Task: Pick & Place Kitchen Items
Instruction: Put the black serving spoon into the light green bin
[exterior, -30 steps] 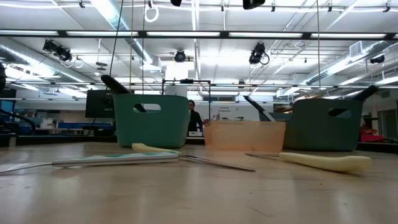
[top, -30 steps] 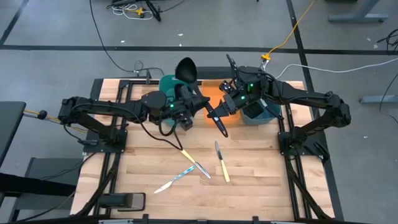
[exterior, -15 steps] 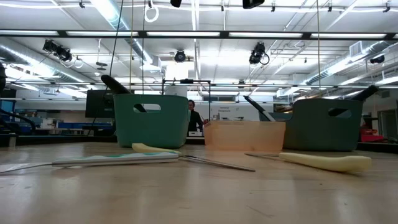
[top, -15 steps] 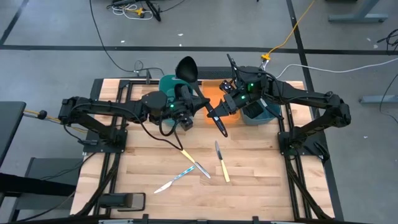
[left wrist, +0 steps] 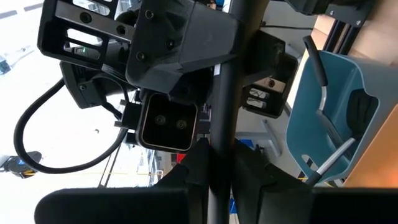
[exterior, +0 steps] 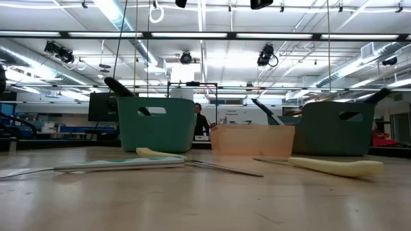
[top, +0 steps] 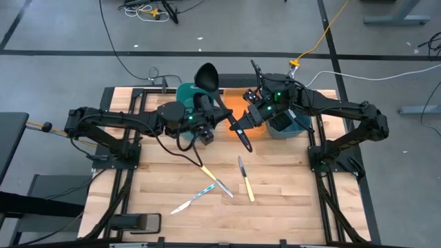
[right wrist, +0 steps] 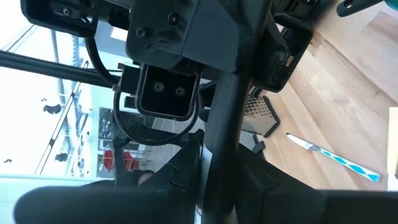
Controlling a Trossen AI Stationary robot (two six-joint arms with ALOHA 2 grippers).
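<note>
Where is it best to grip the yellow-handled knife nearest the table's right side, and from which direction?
Grip the pale yellow handle, not the thin blade. The knife lies flat, so come straight down from above, jaws across the handle's width. The other yellow-handled knife lies apart on its left, leaving room.

High cam looks straight down on the whole pale wooden plank surface (top: 275, 186) w/ both arms; low cam sits at surface level, v. close to the planks, facing across to the room behind. Both share the teal plastic bin (top: 185, 93) (exterior: 156, 123), the translucent orange tray (top: 238, 103) (exterior: 252, 140) and the pale yellow-handled knife (top: 247, 187) (exterior: 337, 167). Each wrist cam looks along a black utensil handle (left wrist: 224, 93) (right wrist: 230, 93) v. close up, facing the other arm's wrist cam.
</note>
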